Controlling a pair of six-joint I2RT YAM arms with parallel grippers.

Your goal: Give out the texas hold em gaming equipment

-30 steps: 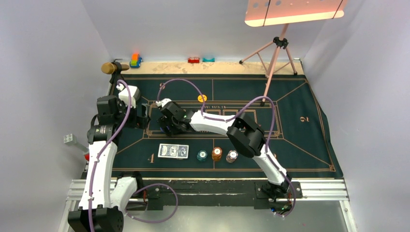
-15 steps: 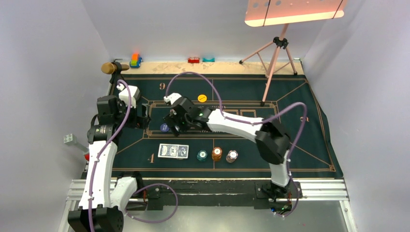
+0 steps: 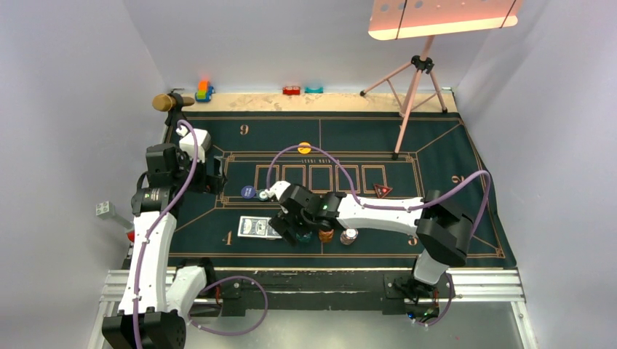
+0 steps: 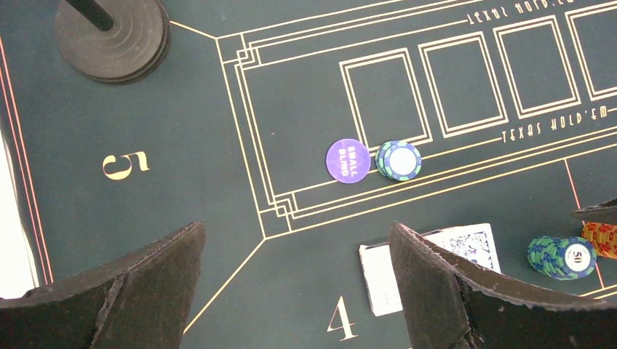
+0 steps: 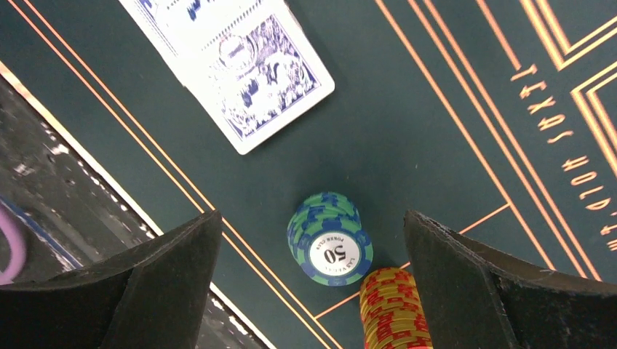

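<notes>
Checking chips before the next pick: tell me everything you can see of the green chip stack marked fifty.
The green chip stack is a short, slightly uneven pile of round chips, green with blue edge stripes, with a white centre printed 50. It stands upright on the dark green mat, under the open right gripper, which does not touch it, close beside a yellow-red stack.
</notes>
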